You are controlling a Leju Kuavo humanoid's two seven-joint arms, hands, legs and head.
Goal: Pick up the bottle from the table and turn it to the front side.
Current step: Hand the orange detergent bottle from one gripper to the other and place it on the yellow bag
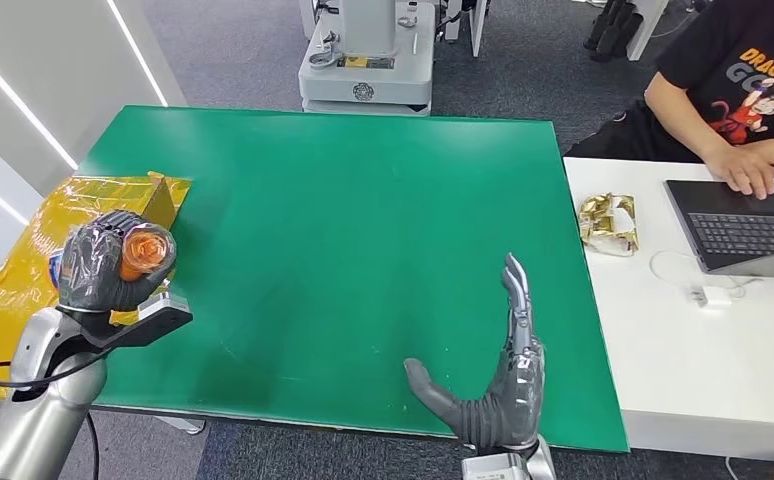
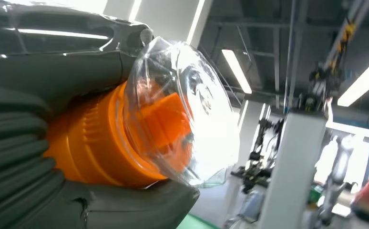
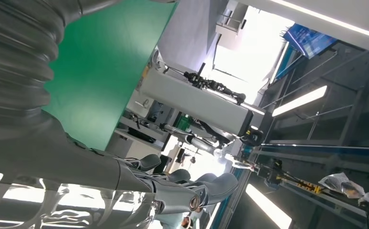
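The left hand point(image 1: 113, 262) is raised, fingers curled around the bottle point(image 1: 145, 252), its cap past the fingertips. The right hand point(image 1: 503, 375) is flat, fingers straight, thumb spread aside.

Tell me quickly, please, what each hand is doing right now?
Left hand: closed around the bottle, holding it up off the table.
Right hand: open, fingers extended, holding nothing.
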